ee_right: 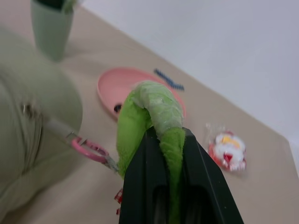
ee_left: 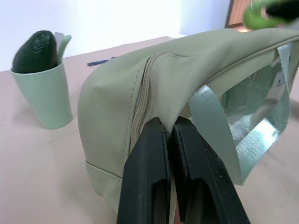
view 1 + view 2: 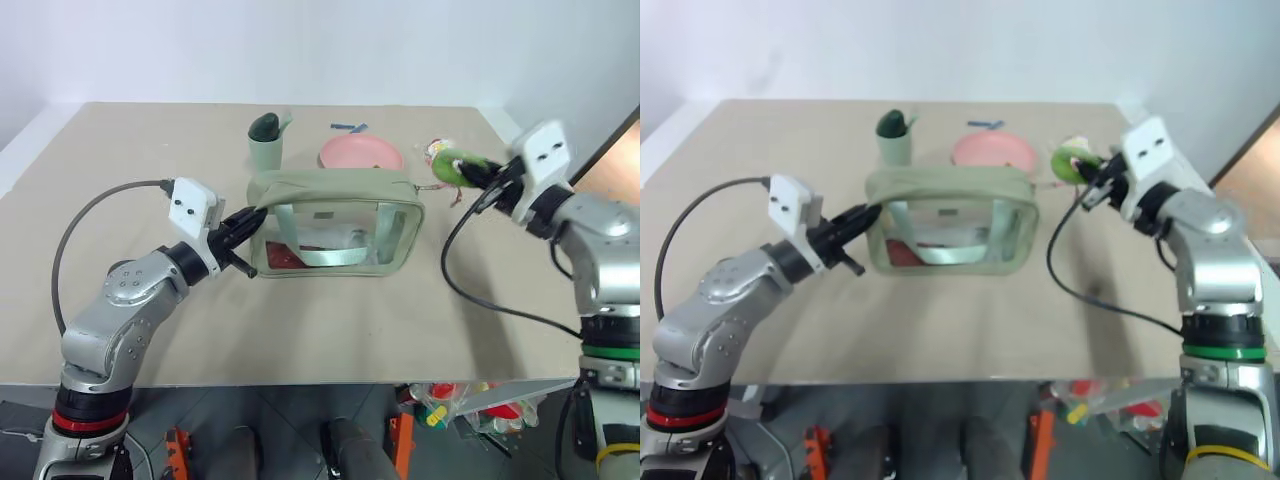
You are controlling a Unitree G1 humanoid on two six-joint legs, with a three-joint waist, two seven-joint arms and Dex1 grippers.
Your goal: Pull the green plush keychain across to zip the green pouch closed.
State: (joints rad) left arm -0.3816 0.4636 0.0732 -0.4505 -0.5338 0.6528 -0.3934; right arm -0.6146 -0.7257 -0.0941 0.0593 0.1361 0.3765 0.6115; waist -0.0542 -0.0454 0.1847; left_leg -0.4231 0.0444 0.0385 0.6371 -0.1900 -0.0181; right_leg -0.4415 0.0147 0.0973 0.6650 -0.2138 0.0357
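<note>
Now the table (image 3: 330, 330) carries the green pouch (image 3: 335, 236) near its middle, sage faux leather with clear side panels. The left claw (image 3: 243, 222) is clamped on the pouch's left end, probably to anchor it against the pull. The right claw (image 3: 482, 176), past the pouch's right end, grips the green plush keychain (image 3: 452, 165), a small fuzzy lime ring. The zipper looks closed.

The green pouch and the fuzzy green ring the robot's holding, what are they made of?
The green pouch looks like smooth faux leather, with shiny see-through plastic sides. The green plush keychain looks like soft fuzzy plush, judging by its furry surface.
</note>
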